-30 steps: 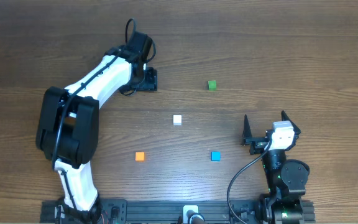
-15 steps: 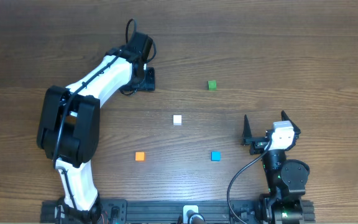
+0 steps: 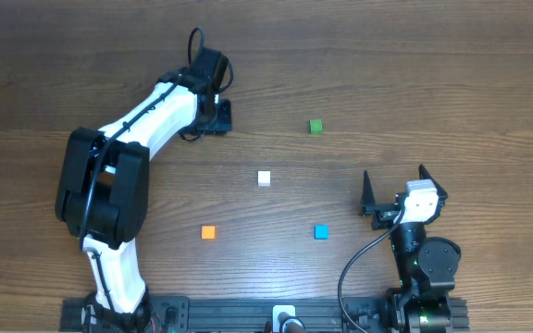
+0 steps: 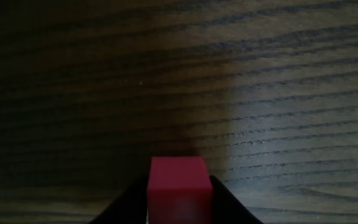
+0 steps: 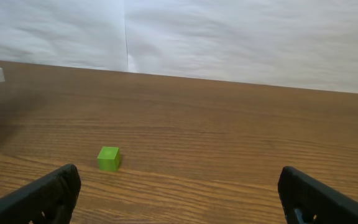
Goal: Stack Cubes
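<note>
A red cube (image 4: 179, 186) sits between the fingers of my left gripper (image 4: 179, 202), which is shut on it low over the wooden table. From above, that left gripper (image 3: 216, 116) is at the far left-centre. A green cube (image 3: 316, 126) (image 5: 109, 158) lies to its right. The white cube (image 3: 264, 178) rests mid-table, with the orange cube (image 3: 208, 232) and the blue cube (image 3: 321, 231) nearer the front. My right gripper (image 3: 394, 190) (image 5: 179, 199) stands open and holds nothing, at the right of the blue cube.
The wooden table (image 3: 452, 83) has wide bare room at the far right and far left. A white backdrop (image 5: 241, 37) stands behind the table's far edge. The left arm's white links (image 3: 146, 116) slant across the left side.
The left gripper has closed on the red cube. The right arm and the loose cubes have not moved.
</note>
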Controlling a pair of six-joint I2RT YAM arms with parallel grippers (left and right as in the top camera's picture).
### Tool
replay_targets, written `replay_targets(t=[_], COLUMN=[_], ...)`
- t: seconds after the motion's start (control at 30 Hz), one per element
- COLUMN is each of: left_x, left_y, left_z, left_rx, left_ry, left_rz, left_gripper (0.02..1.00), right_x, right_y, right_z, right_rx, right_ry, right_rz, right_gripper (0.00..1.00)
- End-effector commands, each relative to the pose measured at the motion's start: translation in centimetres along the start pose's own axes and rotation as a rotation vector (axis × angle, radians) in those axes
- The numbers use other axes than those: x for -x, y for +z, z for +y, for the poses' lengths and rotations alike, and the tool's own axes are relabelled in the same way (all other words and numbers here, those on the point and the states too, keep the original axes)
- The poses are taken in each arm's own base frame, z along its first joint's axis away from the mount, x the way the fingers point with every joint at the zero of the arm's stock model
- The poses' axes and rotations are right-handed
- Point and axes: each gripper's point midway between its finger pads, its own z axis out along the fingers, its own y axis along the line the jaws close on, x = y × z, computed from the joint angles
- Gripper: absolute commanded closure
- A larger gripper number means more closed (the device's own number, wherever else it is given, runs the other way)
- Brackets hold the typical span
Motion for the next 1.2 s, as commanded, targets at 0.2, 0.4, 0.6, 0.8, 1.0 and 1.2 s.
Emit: replay_targets(t=[0.2,0.4,0.6,0.8,1.0,1.2], left_x=[0.6,-0.7,-4.7,-8.3,-9.7,-10.0], left_y=[-1.7,-8.3,-13.5,-13.3,-11.7,-8.9], left_z=[-1.7,-4.5,-8.8,-12.3,-13.4,-12.7], left_rx=[-0.06,-0.109,-0.123,-0.096,-0.05,0.01], left_ry=[-0.02,-0.035,-0.01,0.034,0.045,0.043], left_rz=[-0.022,-0.074,-0.113,-0.103,-0.086,-0.04], left_gripper=[0.93,0.978,0.98,0.978,0.98,0.978], right_x=[-0.2,-0.2,-0.2,-0.2,-0.2,-0.2], right_y=[0.0,0.0,0.0,0.0,0.0,0.0], right_z=[-0.1,-0.1,-0.1,-0.1,-0.1,-0.1], right_rx=[-0.006,-0.006,-0.006,-0.006,-0.006,-0.006], right_ry=[-0.005,-0.005,-0.005,-0.005,-0.005,-0.005], right_rz=[0.002,0.002,0.002,0.002,0.002,0.002], right_gripper=[0.007,0.009,0.009,0.007,0.007,0.007])
